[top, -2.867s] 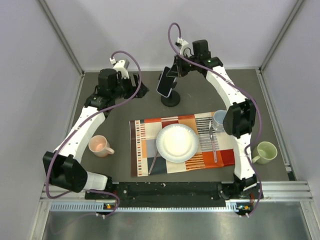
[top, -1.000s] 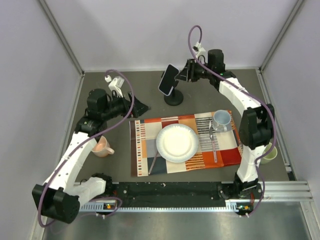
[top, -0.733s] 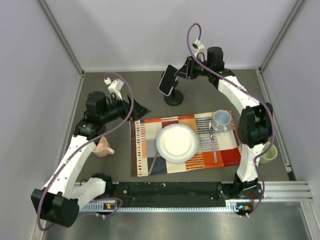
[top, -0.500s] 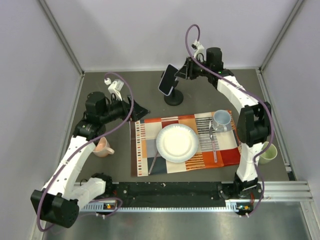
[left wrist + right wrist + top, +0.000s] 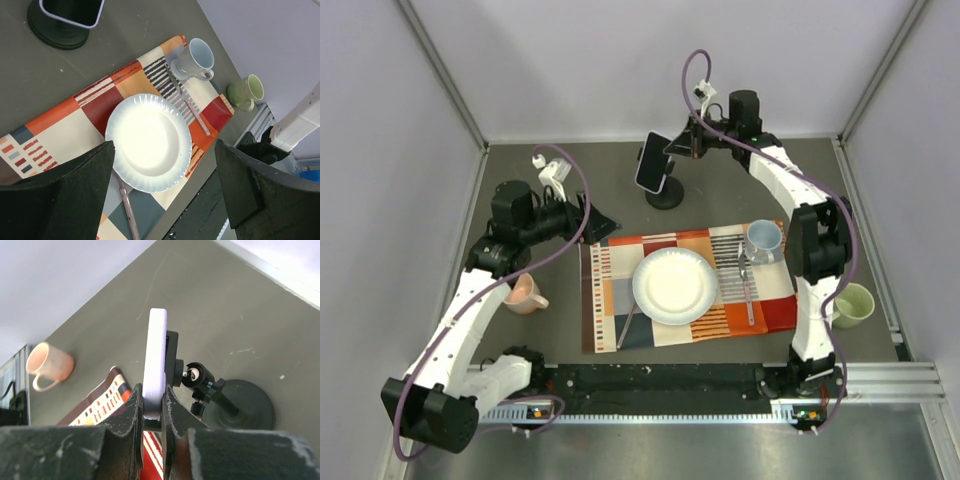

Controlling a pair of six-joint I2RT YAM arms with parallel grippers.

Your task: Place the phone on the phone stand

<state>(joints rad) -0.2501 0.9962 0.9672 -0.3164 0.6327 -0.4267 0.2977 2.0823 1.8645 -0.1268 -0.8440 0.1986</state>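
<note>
Phone (image 5: pixel 651 163) on stand (image 5: pixel 665 196), at the far middle of the desk (image 5: pixel 560 320). The phone sits tilted in the cradle, raised above the round black base, with its dark screen turned up and to the front and its pale edge showing along the rim. The base stands flat on the desk, just beyond the far edge of the mat (image 5: pixel 620 290) and not touching it.

From the right wrist, the phone appears edge-on as a pale slab with its back against the black cradle. Behind the cradle, a ball joint and a short stem lead down to the disc base.

Right fingers (image 5: pixel 129 415) are closed narrowly on the phone, one against each face at the end nearest the camera. The right arm reaches in from the right, along the far side of the desk.

Left fingers (image 5: pixel 75 190) are spread wide with nothing between them. They hang above the desk beside the far left corner of the mat, well apart from the stand.

The striped orange, red and cream mat lies at the centre of the desk.
- A white plate (image 5: pixel 672 285) rests on the middle of the mat.
- A pale blue mug (image 5: pixel 763 238) stands at the mat's far right corner.
- A metal utensil (image 5: pixel 747 285) lies to the right of the plate.
- A darker utensil (image 5: pixel 627 322) lies at the plate's near left.

A pink mug (image 5: pixel 520 290) stands on the desk to the left of the mat, partly hidden by the left arm. A green mug (image 5: pixel 850 303) stands to the right of the mat, close beside the right arm.
</note>
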